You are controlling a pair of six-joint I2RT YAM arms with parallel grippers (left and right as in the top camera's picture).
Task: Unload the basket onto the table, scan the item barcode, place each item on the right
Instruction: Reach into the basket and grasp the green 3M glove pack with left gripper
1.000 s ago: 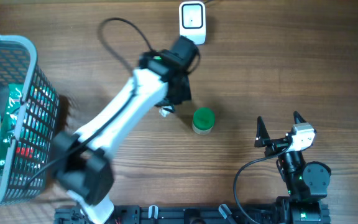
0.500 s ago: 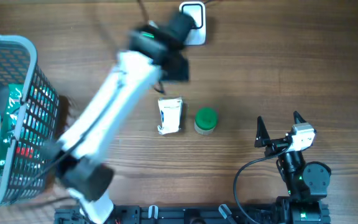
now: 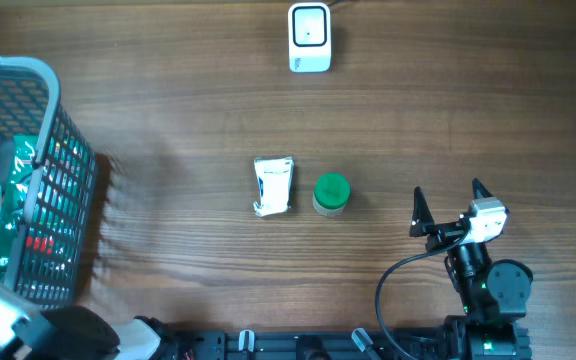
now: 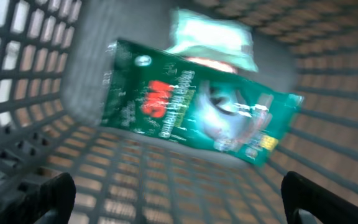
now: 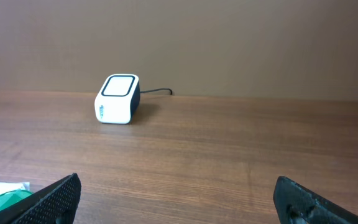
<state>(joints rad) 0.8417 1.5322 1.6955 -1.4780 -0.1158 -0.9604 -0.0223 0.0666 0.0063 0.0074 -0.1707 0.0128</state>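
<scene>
Having left the white sachet point(image 3: 273, 186) beside the jar point(image 3: 330, 194), the left pincer point(image 4: 179, 199) gapes empty over the basket point(image 3: 13, 63).

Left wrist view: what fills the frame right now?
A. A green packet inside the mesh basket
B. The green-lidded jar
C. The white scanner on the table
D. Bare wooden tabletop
A: the left wrist camera looks at a green packet lying within the grid walls of the basket.
</scene>
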